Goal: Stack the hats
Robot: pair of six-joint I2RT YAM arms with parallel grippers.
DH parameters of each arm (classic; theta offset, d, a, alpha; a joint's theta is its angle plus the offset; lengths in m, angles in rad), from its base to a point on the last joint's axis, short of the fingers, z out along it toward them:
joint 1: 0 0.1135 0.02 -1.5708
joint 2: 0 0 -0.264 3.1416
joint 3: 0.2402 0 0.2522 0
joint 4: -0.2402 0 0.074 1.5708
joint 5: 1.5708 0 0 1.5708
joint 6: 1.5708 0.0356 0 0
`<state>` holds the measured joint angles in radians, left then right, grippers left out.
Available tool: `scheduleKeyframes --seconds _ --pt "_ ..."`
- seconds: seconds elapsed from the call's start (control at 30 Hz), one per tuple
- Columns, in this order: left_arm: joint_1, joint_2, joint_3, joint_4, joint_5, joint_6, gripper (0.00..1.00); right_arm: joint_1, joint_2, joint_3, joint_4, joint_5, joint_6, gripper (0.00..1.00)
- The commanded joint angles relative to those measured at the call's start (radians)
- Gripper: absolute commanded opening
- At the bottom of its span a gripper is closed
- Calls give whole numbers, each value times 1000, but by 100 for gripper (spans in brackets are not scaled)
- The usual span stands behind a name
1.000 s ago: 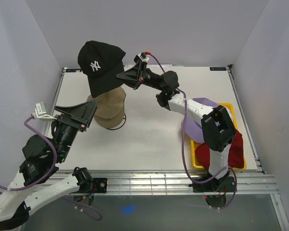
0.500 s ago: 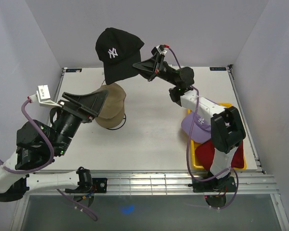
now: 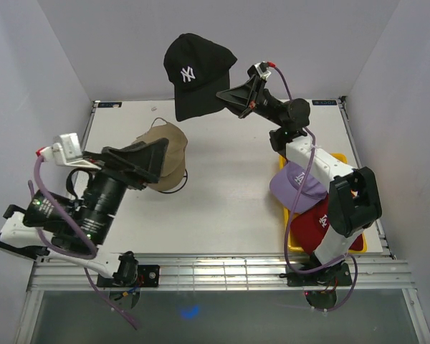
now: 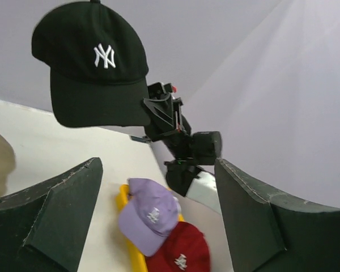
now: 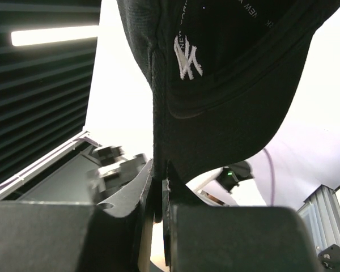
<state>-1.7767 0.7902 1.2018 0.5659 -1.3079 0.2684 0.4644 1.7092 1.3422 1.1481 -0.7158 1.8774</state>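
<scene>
I'm looking down on a pale table (image 3: 229, 193) boxed in by plain grey-white walls. The right gripper (image 3: 226, 97) is up high near the back wall. Its fingers are pressed together on the edge of the brim of the black cap (image 3: 197, 72). In the right wrist view the brim runs straight down into the narrow slit between the two pads. The cap hangs in the air well above the table, crown uppermost and brim sloping down, with the white NY logo facing the overhead camera.

The tan cap (image 3: 165, 147) lies on the table to the left of the middle, below and a little left of the black one. The left gripper (image 3: 158, 163) is raised in front of it and hides its left part from above. I cannot tell whether the two touch. In the left wrist view the fingers are spread wide with nothing between them, and the camera looks across at the hanging black cap.

On the right side, the lavender cap (image 3: 297, 188) and the red cap (image 3: 319, 222) lie in the yellow tray (image 3: 295, 247). The lavender one sits farther back and overlaps the red one's rear edge. The right arm reaches over both.
</scene>
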Motion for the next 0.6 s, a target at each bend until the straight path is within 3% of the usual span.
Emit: scheduleKeyframes --seconds 0.0,0.07,0.2,0.27,0.3,0.33,0.43,0.47,0.5,0.57 --pt "66 167 91 241 -42 394 91 -13 -56 -1 21 -16 -38 8" --pt "133 286 157 284 -73 469 92 -21 -62 -6 24 -17 -38 8" --pt "213 365 177 598 -73 744 94 -33 -66 -8 19 -25 -40 8" --pt "259 376 224 422 -67 593 96 -41 -66 -9 13 -33 -43 8" --pt "319 379 249 162 -67 495 97 -44 -66 -12 15 -34 -41 8" --pt "342 379 266 87 -67 420 97 -47 -68 -18 16 -36 -40 8" --pt "361 296 243 71 -16 341 98 -58 -68 -21 16 -40 -41 8" --pt "376 278 264 -181 22 183 96 -61 -66 -20 13 -46 -44 8" --pt "407 300 353 -299 28 110 96 -63 -65 -20 12 -48 -44 8" --pt "505 378 422 -398 29 98 98 -72 -63 -24 19 -51 -44 8"
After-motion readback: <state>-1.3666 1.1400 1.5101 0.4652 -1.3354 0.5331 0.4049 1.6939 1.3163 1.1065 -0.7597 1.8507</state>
